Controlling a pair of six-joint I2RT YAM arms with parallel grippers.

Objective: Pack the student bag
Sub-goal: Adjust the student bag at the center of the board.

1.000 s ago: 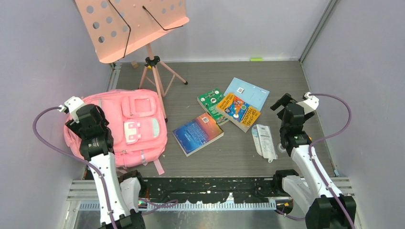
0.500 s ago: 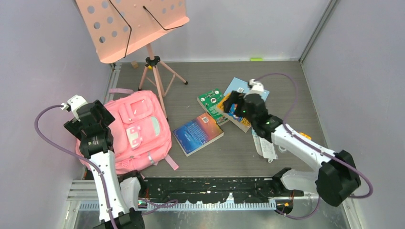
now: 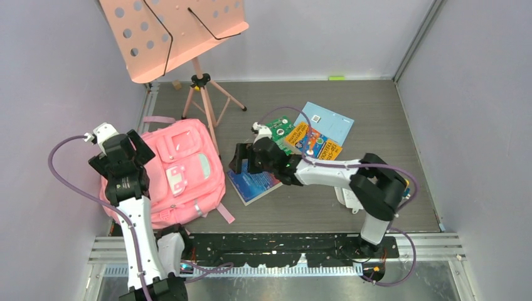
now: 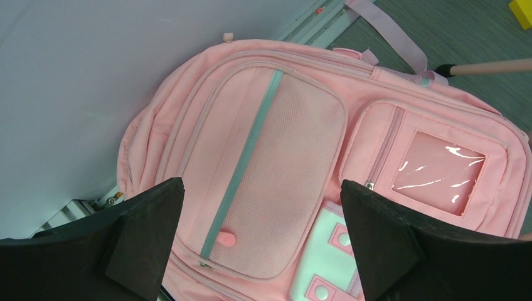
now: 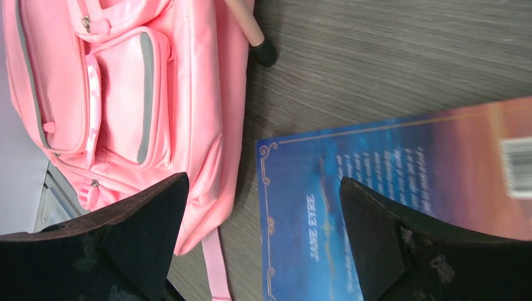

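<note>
The pink student bag lies flat at the left, front pockets up; it fills the left wrist view and shows at the left of the right wrist view. My left gripper is open and empty above the bag's left side. My right gripper is open and empty, hovering over the left edge of a blue book titled Jane Eyre, between book and bag. A green book, an orange book and a pale blue book lie further back.
A salmon-pink music stand on a tripod stands at the back left; one tripod foot rests beside the bag. A white packet lies at the right behind my right arm. Grey walls close in left, right and back.
My right arm swung left from the right side across the books to the blue book's left edge. My left gripper shifted slightly; the bag shifted and its lower strap moved right.
</note>
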